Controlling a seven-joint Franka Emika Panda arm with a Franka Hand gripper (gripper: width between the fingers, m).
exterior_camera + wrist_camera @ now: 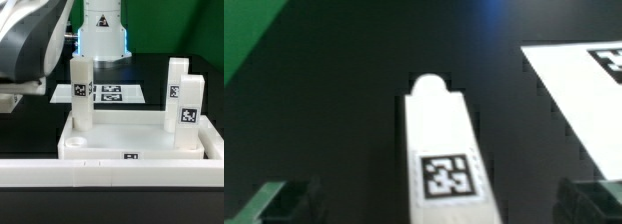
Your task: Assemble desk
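At the very front of the exterior view, a long white rail [110, 172] is lying across the black table [30, 140]. Just behind it, the big white desk panel [130, 140] is lying flat with its raised rim up.

Three white legs are standing up on the panel. One leg [81, 95] is standing at the corner toward the exterior view's left. Two more are standing close together on the exterior view's right: the nearer leg [188, 112] and the farther leg [176, 84]. Each is showing a black-and-white tag.

Behind the panel, the marker board [112, 94] is lying flat on the table. Farther back, the white base of the robot [103, 30] is standing.

The arm is reaching in from the exterior view's left. In the wrist view, the gripper [441, 190] is hanging over a leg [443, 145], and its two dark fingers [278, 190] are standing wide apart, one on each side. They are not touching the leg. A corner of the marker board [580, 100] is showing beside it.
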